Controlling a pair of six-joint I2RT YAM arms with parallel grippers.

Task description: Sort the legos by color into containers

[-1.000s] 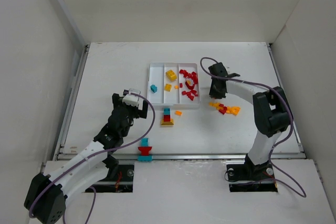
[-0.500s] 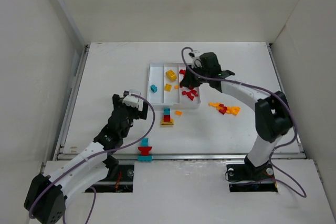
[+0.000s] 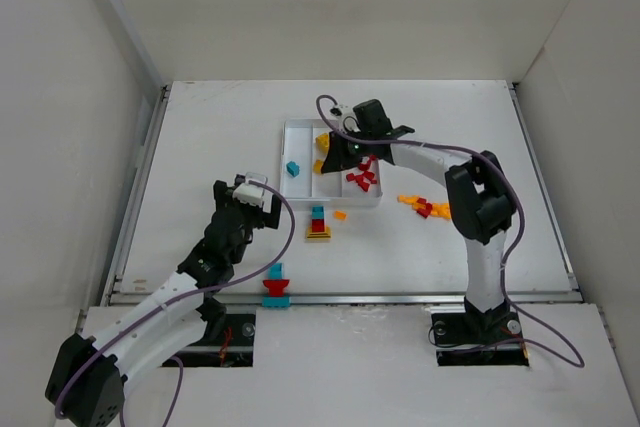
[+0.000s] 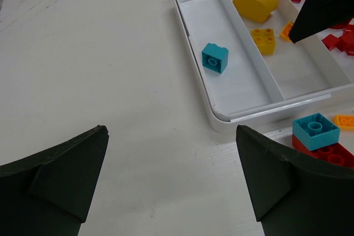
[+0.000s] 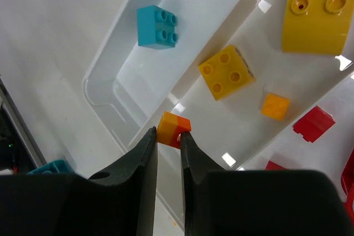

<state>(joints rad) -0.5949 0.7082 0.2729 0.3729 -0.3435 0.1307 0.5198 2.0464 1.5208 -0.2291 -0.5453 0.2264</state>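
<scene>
My right gripper (image 5: 168, 132) is shut on a small orange lego (image 5: 174, 127), held over the middle container of the white tray (image 3: 300, 129). That container holds a big yellow brick (image 5: 318, 12), a smaller yellow one (image 5: 227, 72) and a tiny orange one (image 5: 275, 106). A teal brick (image 4: 214, 58) lies alone in the left container. Red bricks (image 3: 362, 179) fill the right one. My left gripper (image 4: 170, 134) hangs open over bare table to the near left of the tray, with nothing between its fingers.
A loose heap of orange and red bricks (image 3: 428, 207) lies right of the tray. A teal, red and yellow stack (image 3: 318, 224) and a small orange brick (image 3: 340, 215) sit just in front of it. A red and teal clump (image 3: 276, 285) rests near the front edge.
My right gripper has swung left from beside the loose heap, across the red container, to the middle one, carrying the orange brick. The left arm has stayed still.
</scene>
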